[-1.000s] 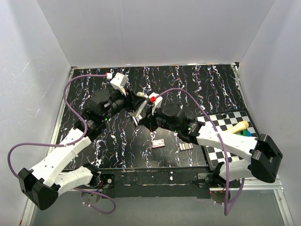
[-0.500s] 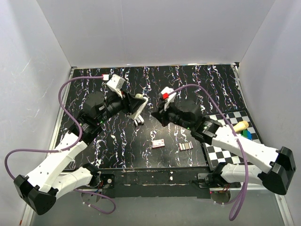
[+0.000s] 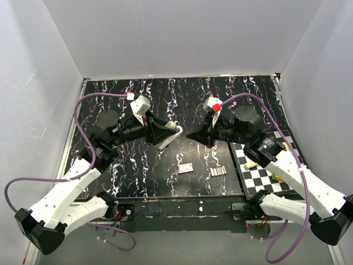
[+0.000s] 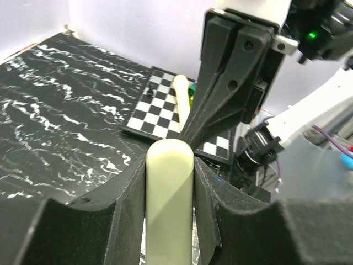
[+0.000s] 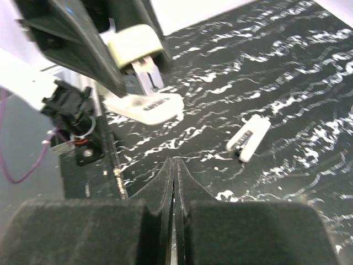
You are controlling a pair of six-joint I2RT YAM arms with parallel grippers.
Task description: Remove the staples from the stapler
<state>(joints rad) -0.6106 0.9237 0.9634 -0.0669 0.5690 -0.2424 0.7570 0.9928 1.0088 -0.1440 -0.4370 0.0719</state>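
The stapler (image 3: 167, 134) is cream on top with a white base, and my left gripper (image 3: 165, 131) is shut on it above the mat's middle. In the left wrist view its cream top (image 4: 169, 193) fills the gap between the pads. The right wrist view shows the stapler (image 5: 135, 46) hinged open, its metal channel and white base (image 5: 146, 105) hanging below. My right gripper (image 3: 191, 135) is shut, its tip a short way right of the stapler and pointing at it. A grey strip of staples (image 3: 218, 171) lies on the mat near the front.
A small white piece (image 3: 186, 168) with a metal insert lies left of the staples, also seen as the white piece (image 5: 249, 138). A checkerboard (image 3: 259, 179) sits at the right front with a wooden-handled tool (image 4: 181, 94) on it. White walls ring the mat.
My right gripper has pulled back from the stapler to the right, its arm swinging over the checkerboard. The left gripper has turned and shifted the stapler slightly right.
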